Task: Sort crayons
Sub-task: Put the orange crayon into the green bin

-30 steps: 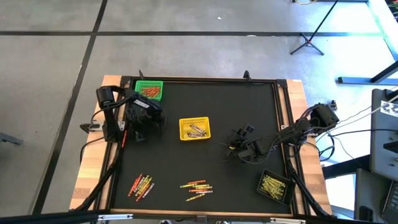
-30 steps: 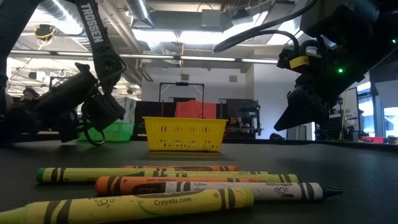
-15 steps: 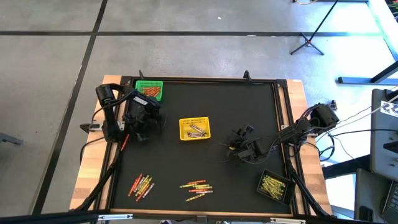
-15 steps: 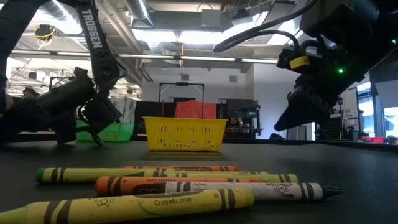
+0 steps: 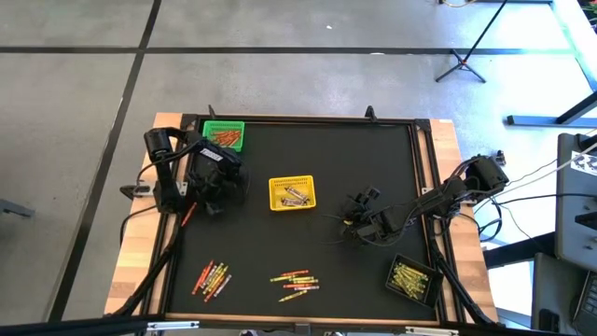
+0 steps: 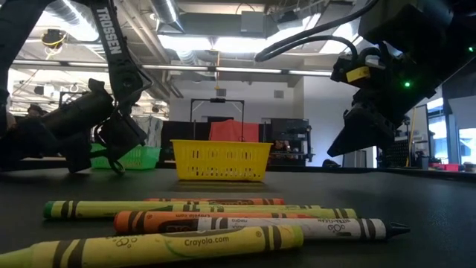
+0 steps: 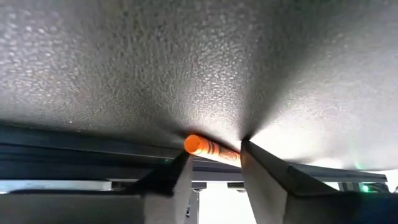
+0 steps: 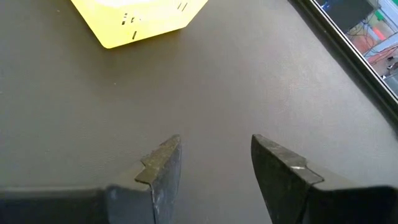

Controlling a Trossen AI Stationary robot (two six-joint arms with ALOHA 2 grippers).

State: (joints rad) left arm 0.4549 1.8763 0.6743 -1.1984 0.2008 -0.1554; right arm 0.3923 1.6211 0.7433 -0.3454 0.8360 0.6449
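left pincer [image 7: 211,165] straddling orange crayon [image 7: 210,149], part-closed

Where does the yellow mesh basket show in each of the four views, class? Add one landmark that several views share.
High view: the yellow mesh basket sits near the mat's middle, between the two arms.
Low view: mid-picture, behind the crayons.
Left wrist view: not in it.
Right wrist view: at the picture's top edge, ahead of the right gripper.
Shared landmark: the green basket, seen in the high and low views.

Dark jointed arms [image 5: 173,163] (white "TROSSEN" lettering), black cables [image 5: 466,201]
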